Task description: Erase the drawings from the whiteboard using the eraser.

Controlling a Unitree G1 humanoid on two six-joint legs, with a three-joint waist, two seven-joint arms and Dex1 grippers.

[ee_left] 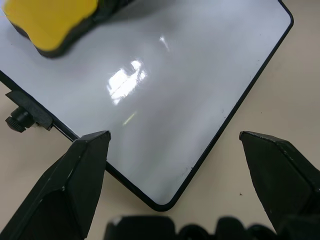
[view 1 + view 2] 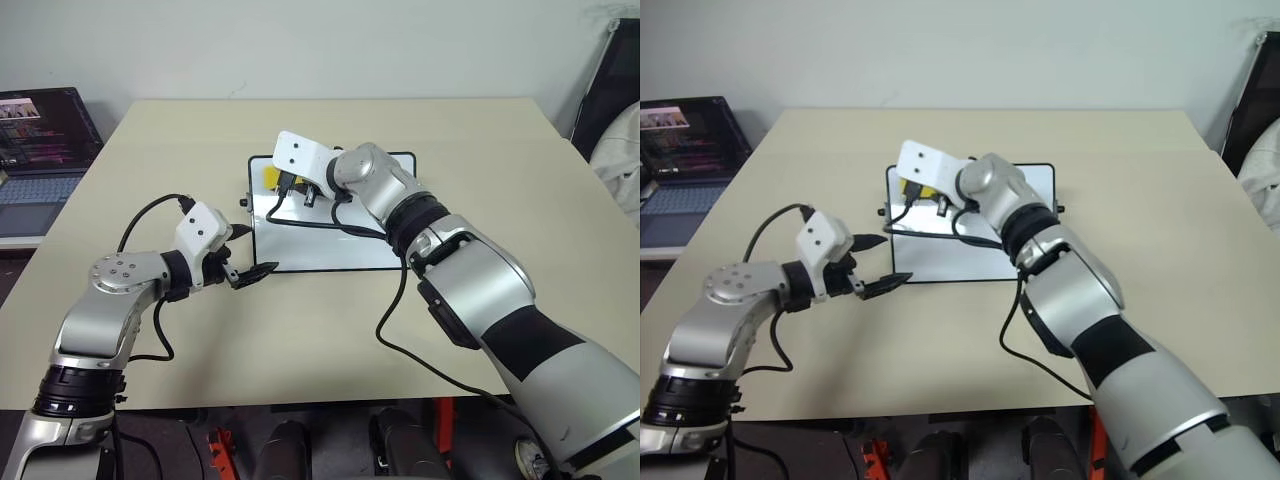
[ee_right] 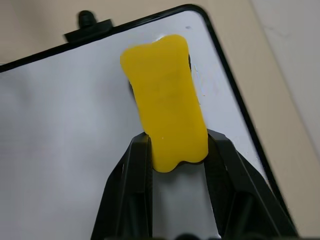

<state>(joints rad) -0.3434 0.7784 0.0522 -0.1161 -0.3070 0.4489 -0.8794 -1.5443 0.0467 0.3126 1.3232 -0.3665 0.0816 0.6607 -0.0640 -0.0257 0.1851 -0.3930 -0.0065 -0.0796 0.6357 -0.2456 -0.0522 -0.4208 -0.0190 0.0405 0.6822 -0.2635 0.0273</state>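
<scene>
The whiteboard (image 2: 340,240) lies flat in the middle of the tan table. My right gripper (image 3: 177,155) is shut on the yellow eraser (image 3: 167,100), which is pressed onto the board near its far left corner, close to a black knob (image 3: 86,20). Over the board's near left corner my left gripper (image 1: 174,135) stands open with nothing between its fingers (image 1: 85,170). The eraser (image 1: 47,20) also appears in the left wrist view. The drawings are hidden; the bare board surface looks plain white with glare.
An open laptop (image 2: 40,150) sits off the table's left side. A dark and white object (image 2: 620,120) stands past the right edge. Black cables hang from both wrists. The table (image 2: 180,130) has free room around the board.
</scene>
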